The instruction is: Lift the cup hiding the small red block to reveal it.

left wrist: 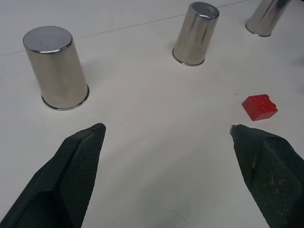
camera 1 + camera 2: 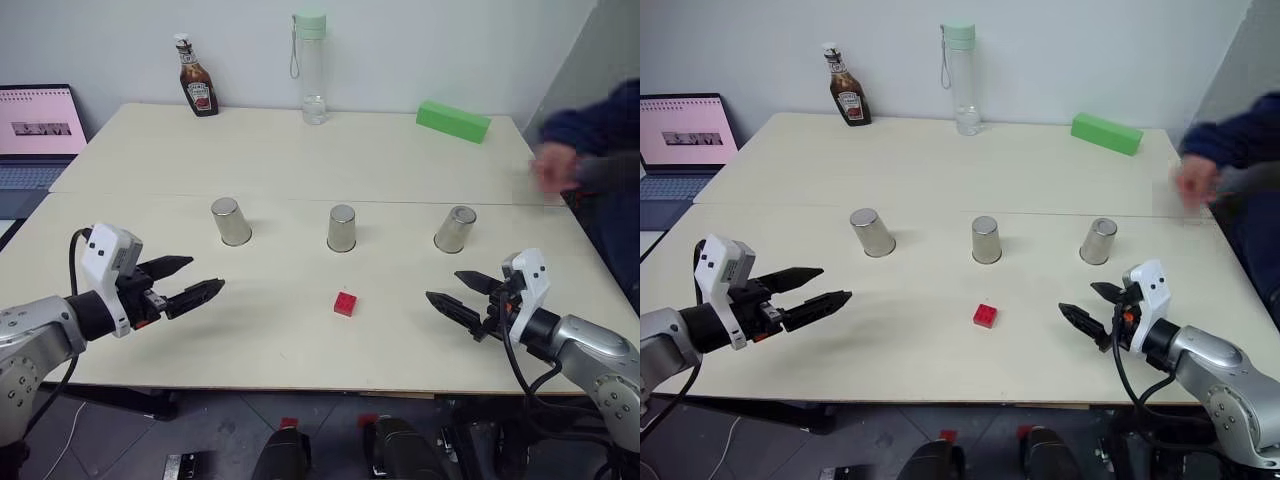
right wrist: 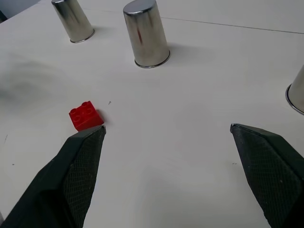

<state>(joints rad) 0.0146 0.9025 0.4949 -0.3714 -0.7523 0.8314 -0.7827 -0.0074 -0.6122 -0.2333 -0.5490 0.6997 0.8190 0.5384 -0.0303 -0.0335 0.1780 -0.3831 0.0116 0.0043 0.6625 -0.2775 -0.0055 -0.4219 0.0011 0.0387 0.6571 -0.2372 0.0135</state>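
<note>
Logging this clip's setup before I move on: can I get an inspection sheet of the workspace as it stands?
Surface: pale table, a seam running across it behind the cups.
Job's things: three silver cups upside down in a row, left cup, middle cup, right cup; small red block in the open in front of the middle cup, under no cup.
Clutter: ketchup bottle, clear bottle, green block along the far edge.
Grippers: left gripper and right gripper both open, empty, held above the near table.
Cables: black cable at the left wrist.
Surroundings: laptop at far left; a person's hand at the right edge.
</note>
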